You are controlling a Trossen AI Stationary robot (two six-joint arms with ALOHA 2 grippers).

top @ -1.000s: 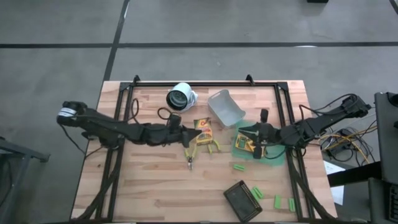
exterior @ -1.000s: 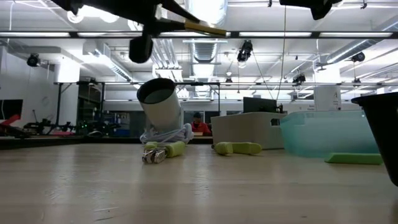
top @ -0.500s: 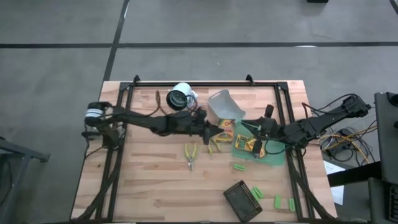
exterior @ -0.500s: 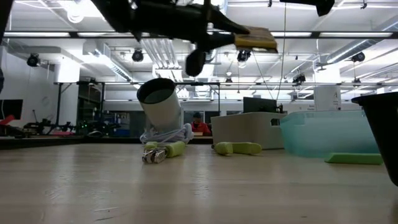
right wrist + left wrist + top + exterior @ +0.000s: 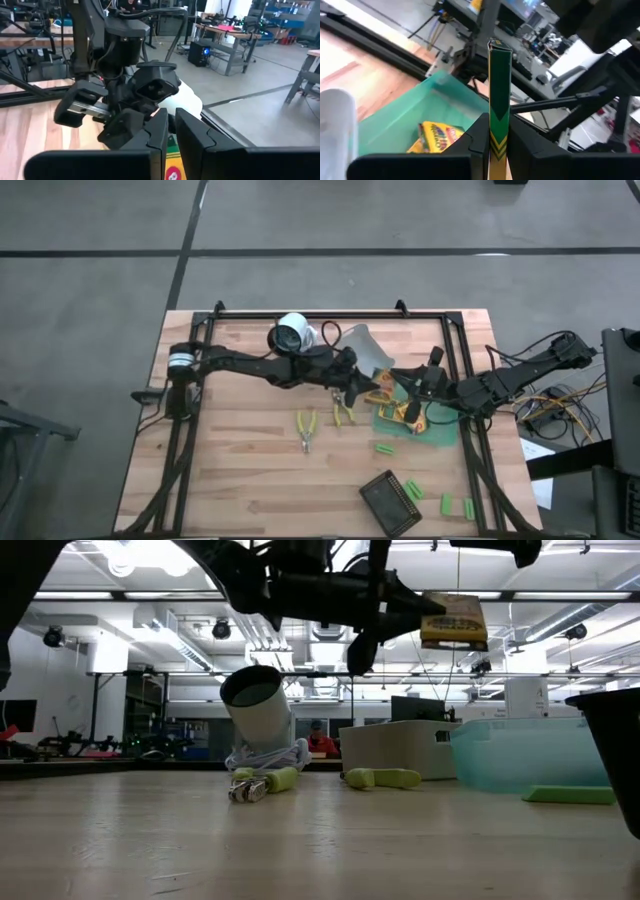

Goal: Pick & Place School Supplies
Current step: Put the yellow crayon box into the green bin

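Note:
My left gripper reaches level from the table's left and is shut on a flat yellow pack with green and red print. It holds the pack high above the table, beside the green bin. Another yellow pack lies inside that bin. My right gripper hangs shut over the bin, facing the left one. Two yellow-handled tools lie on the wood. Green blocks lie near the front right. My left gripper pinches the pack's end between its two fingers, the pack edge-on in the wrist view and sticking out past the fingertips. The fingers come level from the table's left. The pack is lifted clear and stands on edge, its printed face toward the table's near side.
A translucent grey bin and a white cylinder stand behind the left arm. A dark tray sits at the front right, with more green blocks beside it. Black frame rails border the table.
My left gripper has swung toward the table's right edge with the pack, from over the table's middle to the green bin's side. It has rolled, so the pack now stands on edge instead of lying flat. It stays shut on the pack.

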